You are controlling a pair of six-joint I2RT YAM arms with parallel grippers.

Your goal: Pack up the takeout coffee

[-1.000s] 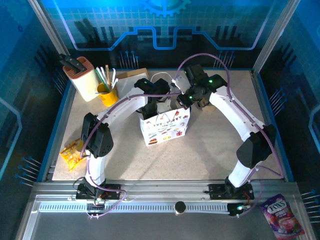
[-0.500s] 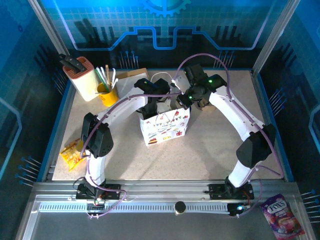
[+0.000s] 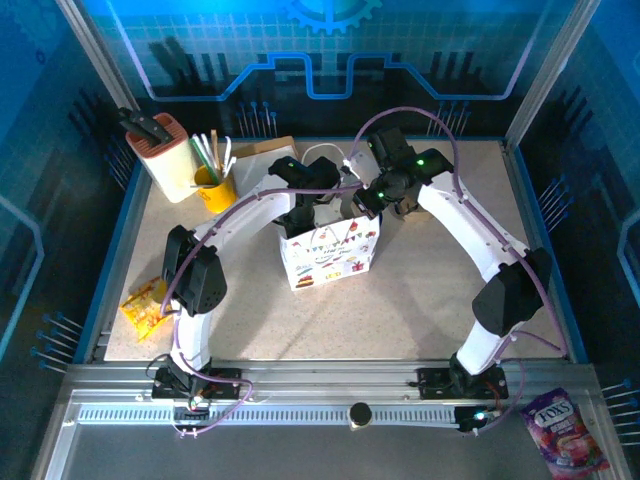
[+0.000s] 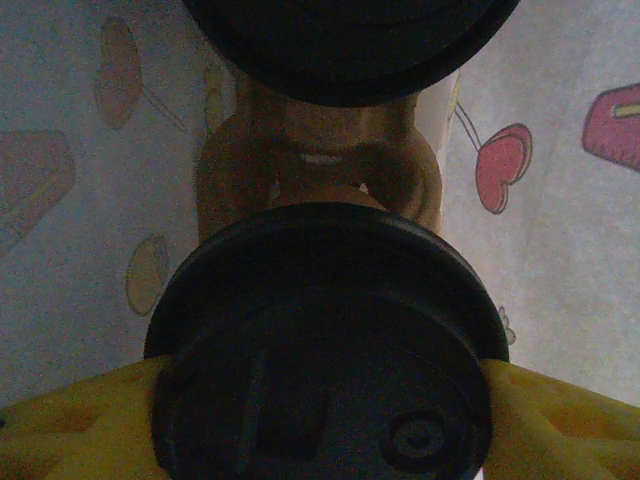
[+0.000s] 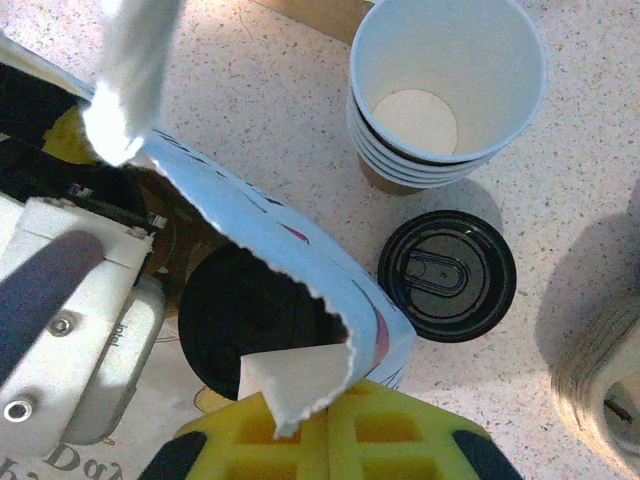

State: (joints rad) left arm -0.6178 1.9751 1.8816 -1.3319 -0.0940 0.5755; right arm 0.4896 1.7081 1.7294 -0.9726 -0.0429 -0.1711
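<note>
Left arm: the left gripper (image 4: 320, 430) is down inside the paper bag (image 3: 330, 255). Its yellow fingers (image 4: 70, 430) sit on either side of a takeout coffee cup (image 4: 325, 340), clamped on it just under the black lid.
Second cup: another lidded cup (image 4: 345, 40) stands just beyond the first, inside the bag. A brown moulded cup carrier shows between the two lids.
Right arm: the right gripper (image 5: 325, 405) is pinched together on the bag's torn white rim on its right side, and the mouth stands open.
Bag: upright near the middle of the table (image 3: 430, 300), with its printed face toward the near edge.
Behind the bag: a stack of empty cups (image 5: 445, 95) and a loose lid (image 5: 447, 275) lying flat, close together but apart.
Far left corner: a knife block (image 3: 158, 150) and a yellow pot of straws (image 3: 213, 188).
Left edge: a yellow snack packet (image 3: 145, 305).
</note>
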